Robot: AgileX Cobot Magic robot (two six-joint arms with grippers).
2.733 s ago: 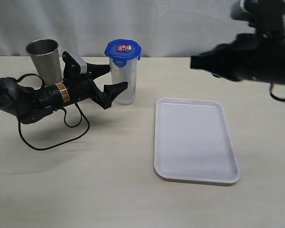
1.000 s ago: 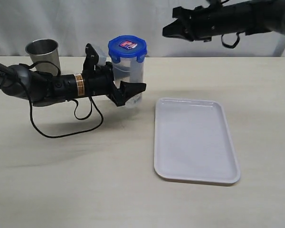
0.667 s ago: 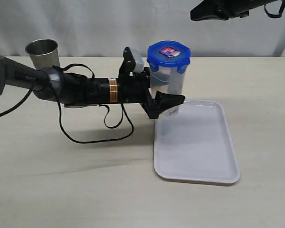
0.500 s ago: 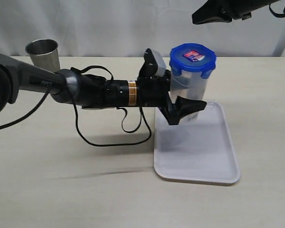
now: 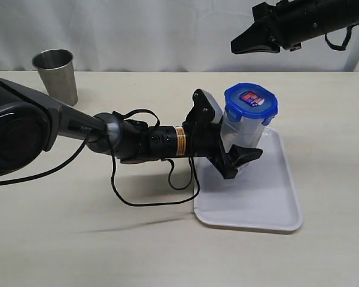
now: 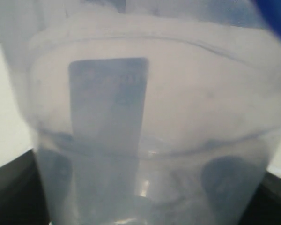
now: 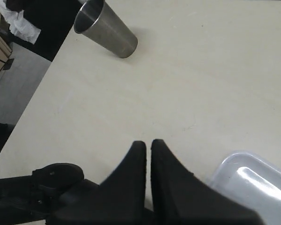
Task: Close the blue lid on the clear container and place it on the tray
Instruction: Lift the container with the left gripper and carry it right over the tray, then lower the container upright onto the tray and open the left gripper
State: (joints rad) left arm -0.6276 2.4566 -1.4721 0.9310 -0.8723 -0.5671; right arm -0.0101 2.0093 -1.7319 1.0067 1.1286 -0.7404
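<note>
Your left gripper (image 5: 242, 143) holds the clear container (image 5: 244, 133) sideways, its fingers (image 5: 249, 154) clamped on the lower half of the wall. One finger shows dark in front of the container; the other lies behind it. In the left wrist view the container (image 6: 145, 140) fills the frame between the two dark fingers (image 6: 9, 192), so close that it is blurred. The blue lid (image 5: 251, 101) sits on the container's rim above the fingers, label up, and shows as a blue edge (image 6: 277, 18) in the left wrist view. The container tilts slightly, with its base just below the fingers and over the left part of the tray (image 5: 269, 203). You cannot tell whether the base touches the tray.

Your right gripper (image 5: 238, 46) hangs high above and well apart from the container. Its fingers (image 7: 138, 161) are pressed almost together, with only a thin slit between them and nothing in it. Beneath those fingertips lie the table (image 7: 187, 84) and one corner of the tray (image 7: 253, 183). The steel cup (image 5: 55, 75) (image 7: 105, 30) stands upright on the table, far from both grippers.
</note>
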